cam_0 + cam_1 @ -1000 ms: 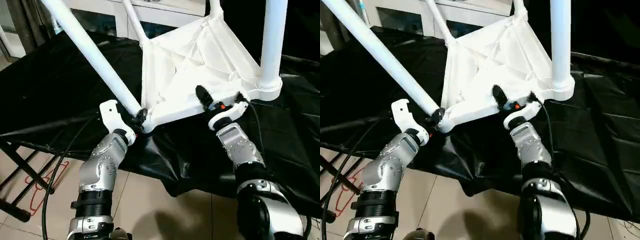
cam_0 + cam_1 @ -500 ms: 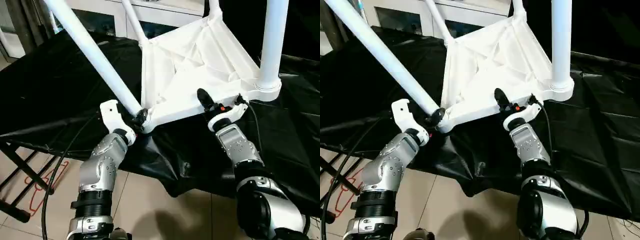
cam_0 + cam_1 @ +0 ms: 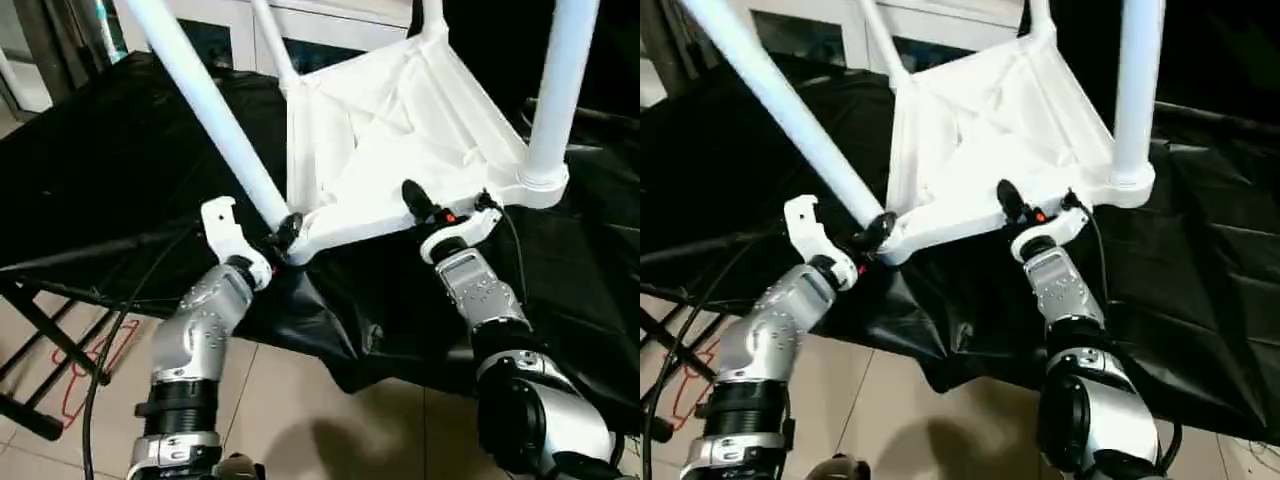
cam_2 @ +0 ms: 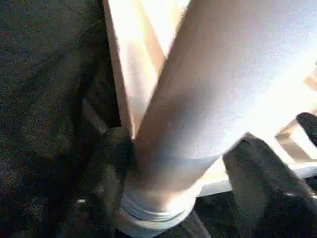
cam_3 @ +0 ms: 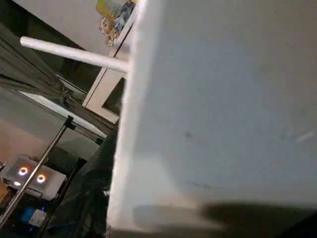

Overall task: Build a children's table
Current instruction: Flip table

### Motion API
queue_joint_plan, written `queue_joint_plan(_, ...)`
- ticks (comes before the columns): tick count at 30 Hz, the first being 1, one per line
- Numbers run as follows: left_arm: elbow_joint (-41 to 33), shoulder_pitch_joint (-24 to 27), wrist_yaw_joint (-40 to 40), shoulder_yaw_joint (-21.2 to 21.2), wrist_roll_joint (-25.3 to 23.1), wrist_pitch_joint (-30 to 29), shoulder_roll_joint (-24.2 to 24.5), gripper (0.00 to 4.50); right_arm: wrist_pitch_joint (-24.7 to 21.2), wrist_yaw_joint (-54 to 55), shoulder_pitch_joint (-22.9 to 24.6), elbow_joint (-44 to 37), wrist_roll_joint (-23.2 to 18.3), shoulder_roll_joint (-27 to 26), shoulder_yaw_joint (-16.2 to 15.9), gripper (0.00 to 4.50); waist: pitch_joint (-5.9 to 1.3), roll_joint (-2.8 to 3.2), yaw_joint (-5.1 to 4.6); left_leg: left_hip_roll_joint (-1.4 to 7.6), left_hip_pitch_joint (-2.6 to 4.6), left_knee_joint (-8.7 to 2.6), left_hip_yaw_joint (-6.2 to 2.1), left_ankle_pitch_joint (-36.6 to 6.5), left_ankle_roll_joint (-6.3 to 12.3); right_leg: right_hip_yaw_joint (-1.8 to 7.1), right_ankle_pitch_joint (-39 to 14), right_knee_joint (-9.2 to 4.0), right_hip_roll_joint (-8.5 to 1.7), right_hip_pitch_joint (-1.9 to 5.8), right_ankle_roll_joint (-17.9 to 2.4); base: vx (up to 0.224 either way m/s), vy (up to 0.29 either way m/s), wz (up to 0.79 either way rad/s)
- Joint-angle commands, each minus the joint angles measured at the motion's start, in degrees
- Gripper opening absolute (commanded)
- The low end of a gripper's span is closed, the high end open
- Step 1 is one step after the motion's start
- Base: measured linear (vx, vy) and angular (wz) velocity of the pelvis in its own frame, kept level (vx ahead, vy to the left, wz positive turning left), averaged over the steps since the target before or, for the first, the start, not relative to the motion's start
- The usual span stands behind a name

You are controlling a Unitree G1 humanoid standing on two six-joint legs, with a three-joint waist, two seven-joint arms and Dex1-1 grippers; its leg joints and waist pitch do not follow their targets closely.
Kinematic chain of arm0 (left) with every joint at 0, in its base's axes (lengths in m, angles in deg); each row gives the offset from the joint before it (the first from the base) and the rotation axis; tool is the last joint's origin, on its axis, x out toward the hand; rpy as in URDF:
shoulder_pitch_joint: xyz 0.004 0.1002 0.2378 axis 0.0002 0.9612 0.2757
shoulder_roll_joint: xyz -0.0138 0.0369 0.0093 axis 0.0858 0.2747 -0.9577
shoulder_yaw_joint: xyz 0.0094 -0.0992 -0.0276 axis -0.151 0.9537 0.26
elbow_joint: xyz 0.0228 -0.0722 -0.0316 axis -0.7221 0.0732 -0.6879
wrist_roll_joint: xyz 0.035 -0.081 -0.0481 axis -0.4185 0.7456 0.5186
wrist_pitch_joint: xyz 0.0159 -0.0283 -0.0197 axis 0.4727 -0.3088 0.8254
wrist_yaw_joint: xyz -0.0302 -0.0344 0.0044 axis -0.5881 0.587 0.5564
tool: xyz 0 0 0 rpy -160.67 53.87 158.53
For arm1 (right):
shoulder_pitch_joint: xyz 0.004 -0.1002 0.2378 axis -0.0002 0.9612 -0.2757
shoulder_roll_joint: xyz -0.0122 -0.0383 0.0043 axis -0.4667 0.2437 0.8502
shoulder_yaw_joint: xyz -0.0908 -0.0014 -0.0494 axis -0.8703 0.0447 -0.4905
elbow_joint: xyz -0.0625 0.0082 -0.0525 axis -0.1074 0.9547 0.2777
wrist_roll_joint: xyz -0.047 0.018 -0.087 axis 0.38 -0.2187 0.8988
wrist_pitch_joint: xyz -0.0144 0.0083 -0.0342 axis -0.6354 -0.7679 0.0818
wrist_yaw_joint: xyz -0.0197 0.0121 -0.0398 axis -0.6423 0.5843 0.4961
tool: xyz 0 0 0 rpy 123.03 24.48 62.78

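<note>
No legible text, label, brand, number or sign found on any surface inspected. The yellow patterned item (image 5: 113,8) atop the white cabinet in the right wrist view carries markings too blurred to read.

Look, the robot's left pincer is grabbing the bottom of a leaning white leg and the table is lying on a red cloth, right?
Not quite: the cloth is black, not red, as the left eye view shows. The rest holds: the left pincer grips the bottom of the leaning white leg, where it meets the tabletop.
</note>
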Motion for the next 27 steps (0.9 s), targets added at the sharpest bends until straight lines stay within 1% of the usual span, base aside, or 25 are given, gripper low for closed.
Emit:
queue_joint_plan(1,-2.5,1.8,2.2,-1.9,0.2,-2.7,1.7,3.62,3.4,2.0,-1.9,-3.7,2.2,2.5,0.0,2.06,-4.72,0.24,0.13,2.91,2.22,-2.62,-0.89,2.6,5.63,1.20,18.7,-2.44,-3.90,2.55,-15.7,0.000,0.000,0.00)
queue_joint_plan(2,-3.3,2.4,3.0,-2.6,-0.1,-3.2,2.6,3.73,3.7,2.4,-1.8,-4.1,2.6,2.7,-0.2,2.06,-4.71,0.27,0.15,2.96,2.28,-2.68,-0.92,2.5,5.48,1.17,18.2,-2.49,-3.90,2.49,-15.5,0.000,0.000,0.00)
queue_joint_plan(3,-4.4,3.1,3.9,-3.6,-0.6,-3.8,3.8,3.75,4.1,2.9,-1.6,-4.7,3.0,3.0,-0.4,2.06,-4.70,0.39,0.16,3.00,2.45,-2.66,-0.87,2.0,5.15,1.18,17.3,-2.55,-3.79,2.31,-15.3,0.000,0.000,0.00)
queue_joint_plan(4,-6.6,4.9,5.7,-5.9,-1.7,-4.9,6.3,3.78,4.2,3.7,-1.1,-6.4,3.3,3.6,-0.4,2.06,-4.67,0.47,0.23,3.07,2.43,-2.76,-0.91,1.9,4.80,1.13,16.5,-2.54,-3.77,2.31,-14.9,0.000,0.000,0.00)
queue_joint_plan(5,-6.6,4.9,5.7,-5.9,-1.7,-4.9,6.3,3.89,4.2,3.7,-1.1,-6.4,3.3,3.6,-0.4,2.06,-4.67,0.51,0.23,3.08,2.45,-2.79,-0.90,2.0,4.66,1.11,16.1,-2.53,-3.68,2.25,-14.7,0.000,0.000,0.00)
queue_joint_plan(6,-7.1,5.2,6.1,-6.4,-2.0,-5.0,6.9,4.06,4.2,3.9,-1.0,-6.7,3.3,3.7,-0.3,2.06,-4.65,0.60,0.32,3.02,2.69,-2.73,-0.76,1.7,4.17,1.16,15.9,-2.60,-3.54,2.09,-14.5,0.000,0.000,0.00)
queue_joint_plan(7,-9.1,6.7,7.1,-8.0,-2.9,-5.4,8.9,4.18,4.2,4.8,-0.5,-8.4,3.6,4.2,-0.2,2.06,-4.59,0.73,0.53,3.12,2.86,-2.79,-0.65,1.0,3.60,1.21,15.1,-2.73,-3.49,1.91,-14.1,0.000,0.000,0.00)
queue_joint_plan(8,-10.5,7.6,7.7,-8.7,-3.2,-5.7,10.1,4.22,4.1,5.6,0.0,-9.7,4.1,4.6,-0.4,2.06,-4.57,0.98,0.73,3.15,2.88,-2.86,-0.74,0.8,3.10,1.16,14.7,-2.69,-3.49,1.89,-13.7,0.000,0.000,0.00)
queue_joint_plan(9,-10.5,7.6,7.7,-8.7,-3.2,-5.7,10.1,4.26,4.1,5.6,0.0,-9.7,4.1,4.6,-0.4,2.06,-4.61,0.87,0.86,3.19,2.68,-2.95,-0.78,0.8,2.41,1.08,14.5,-2.58,-3.44,2.01,-13.0,0.000,0.000,0.00)
queue_joint_plan(10,-13.5,9.2,9.0,-10.3,-4.1,-6.0,12.5,4.37,3.5,7.6,1.6,-13.1,5.7,5.8,-1.3,2.06,-4.54,0.86,1.07,3.18,2.92,-2.98,-0.68,0.3,1.86,1.11,14.1,-2.70,-3.37,1.79,-12.3,0.000,0.000,0.00)
queue_joint_plan(11,-13.5,9.2,9.0,-10.3,-4.2,-6.0,12.6,4.45,3.5,7.6,1.6,-13.2,5.8,5.8,-1.3,2.05,-4.55,0.85,1.19,3.13,2.95,-2.94,-0.62,0.3,1.66,1.17,14.1,-2.72,-3.35,1.75,-11.9,0.000,0.000,0.00)
queue_joint_plan(13,-15.2,9.6,9.7,-11.8,-5.2,-5.0,14.2,4.49,2.6,8.7,2.9,-15.9,6.9,6.6,-2.0,2.05,-4.48,0.81,1.34,2.95,2.92,-3.06,-0.50,-0.6,0.57,1.23,13.3,-2.86,-3.17,1.63,-10.9,0.000,0.000,0.00)
queue_joint_plan(15,-16.3,9.3,10.2,-12.9,-6.7,-2.7,15.1,4.50,1.2,10.0,4.1,-18.6,8.3,7.5,-2.9,2.05,-4.45,0.92,1.41,2.99,2.95,-3.22,-0.56,-1.7,-0.22,1.24,12.1,-2.93,-3.18,1.60,-9.7,0.000,0.000,0.00)
queue_joint_plan(16,-16.8,8.7,10.5,-13.5,-7.8,-1.1,15.6,4.50,0.1,10.9,4.8,-20.1,9.4,8.2,-3.8,2.05,-4.41,0.84,1.42,2.93,2.88,-3.33,-0.58,-2.2,-0.86,1.22,11.3,-3.08,-3.22,1.67,-9.1,0.000,0.000,0.00)
queue_joint_plan(17,-16.8,8.7,10.5,-13.5,-7.8,-1.1,15.6,4.50,0.1,10.9,4.8,-20.1,9.4,8.2,-3.8,2.05,-4.33,0.80,1.36,2.91,2.80,-3.46,-0.66,-2.6,-1.13,1.19,10.6,-3.23,-3.23,1.71,-8.9,0.000,0.000,0.00)
queue_joint_plan(18,-17.4,7.2,10.7,-14.5,-9.9,3.2,16.2,4.50,-1.9,12.2,6.2,-22.8,11.5,9.5,-5.6,2.05,-4.28,0.78,1.30,2.87,2.79,-3.58,-0.65,-3.7,-1.75,1.21,8.9,-3.40,-3.25,1.67,-8.3,0.000,0.000,0.00)
queue_joint_plan(19,-17.4,7.2,10.7,-14.5,-9.9,3.2,16.2,4.50,-1.9,12.2,6.2,-22.8,11.5,9.5,-5.6,2.05,-4.29,0.74,1.32,2.85,2.88,-3.59,-0.63,-4.4,-2.11,1.29,8.0,-3.51,-3.33,1.65,-7.5,0.000,0.000,0.00)
queue_joint_plan(20,-18.1,5.5,10.9,-15.0,-11.3,6.5,16.7,4.50,-4.3,14.1,7.3,-25.7,12.5,10.4,-6.8,2.05,-4.16,0.70,1.16,2.74,2.66,-3.79,-0.75,-5.0,-2.60,1.25,6.7,-3.73,-3.37,1.73,-7.1,0.000,0.000,0.00)
queue_joint_plan(21,-18.4,4.3,11.2,-15.0,-11.6,7.7,16.9,4.50,-5.6,15.2,7.8,-27.0,12.9,10.8,-7.1,2.05,-4.20,0.85,1.17,2.75,2.73,-3.82,-0.77,-5.2,-2.88,1.26,6.2,-3.77,-3.38,1.69,-6.7,0.000,0.000,0.00)
queue_joint_plan(22,-18.4,4.3,11.2,-15.0,-11.6,7.7,16.9,4.50,-5.6,15.2,7.8,-27.0,12.9,10.8,-7.1,2.05,-4.26,0.76,0.93,2.76,2.75,-3.86,-0.77,-6.0,-3.53,1.21,5.4,-3.68,-3.43,1.62,-6.5,0.000,0.000,0.00)
queue_joint_plan(24,-18.7,3.6,11.3,-15.0,-11.7,8.2,17.0,4.50,-6.5,16.0,8.1,-27.9,13.1,11.1,-7.3,2.05,-4.12,0.58,0.66,2.63,2.50,-3.99,-0.77,-7.1,-4.09,1.23,3.1,-3.93,-3.55,1.68,-6.3,0.000,0.000,0.00)
queue_joint_plan(25,-19.2,1.9,12.4,-15.5,-12.2,9.8,17.8,4.50,-8.0,17.5,8.6,-29.5,14.5,12.0,-8.2,2.05,-3.94,0.77,0.42,2.56,2.52,-4.05,-0.71,-8.3,-4.33,1.32,1.0,-4.17,-3.63,1.43,-6.3,0.000,0.000,0.00)
queue_joint_plan(26,-19.6,0.3,13.4,-15.7,-12.4,11.1,18.4,4.50,-9.3,18.7,8.8,-30.7,16.0,13.0,-9.1,2.05,-3.98,0.68,0.49,2.54,2.73,-4.02,-0.69,-8.8,-4.38,1.43,-0.4,-4.43,-3.56,1.37,-5.7,0.000,0.000,0.00)
queue_joint_plan(27,-19.8,-0.4,13.9,-15.9,-12.6,11.7,18.7,4.50,-10.0,19.3,9.1,-31.5,16.7,13.6,-9.6,2.05,-4.07,0.65,0.44,2.52,2.78,-3.99,-0.67,-8.8,-4.39,1.44,-0.4,-4.36,-3.56,1.33,-5.7,0.000,0.000,0.00)
